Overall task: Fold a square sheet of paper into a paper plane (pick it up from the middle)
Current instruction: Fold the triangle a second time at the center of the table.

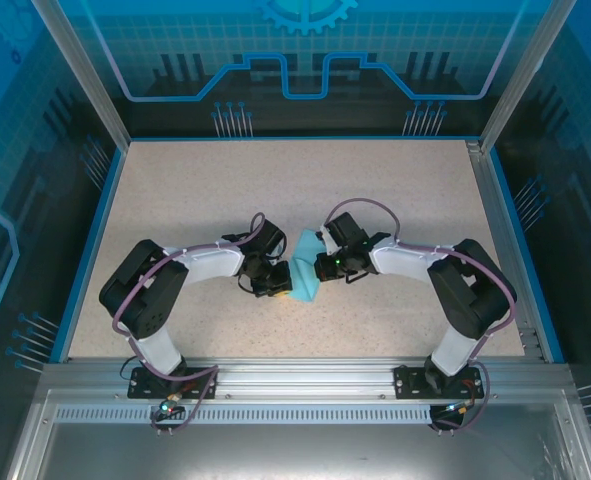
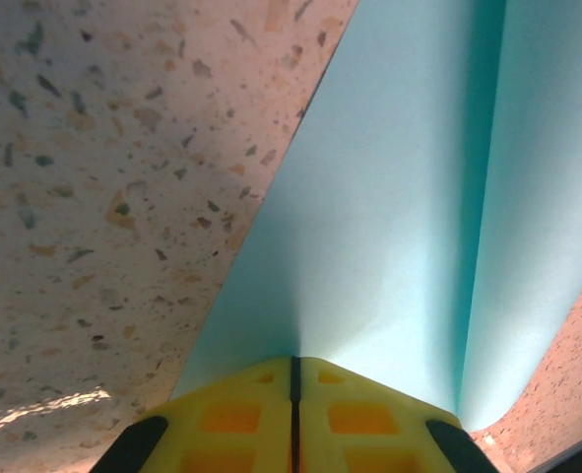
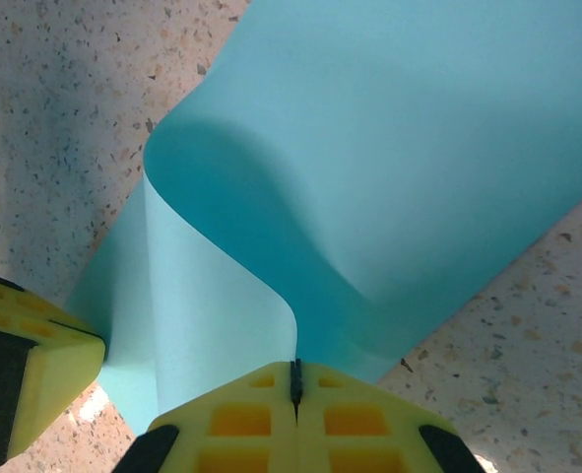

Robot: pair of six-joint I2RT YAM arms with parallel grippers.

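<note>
The sheet (image 1: 303, 281) is found at the middle of the counter (image 1: 275, 190), bowed into a loose, uncreased fold. One side is pinched by the left hand (image 2: 294, 384), fingers together on the paper; the other side is clamped likewise by the right hand (image 3: 295, 382). Judgement: the edges should be matched squarely before the fold is pressed flat, since uneven pull could skew the crease.

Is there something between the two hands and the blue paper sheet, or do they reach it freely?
Nothing visible stands between them. The left hand and the right hand are both shut directly on the blue paper sheet.
</note>
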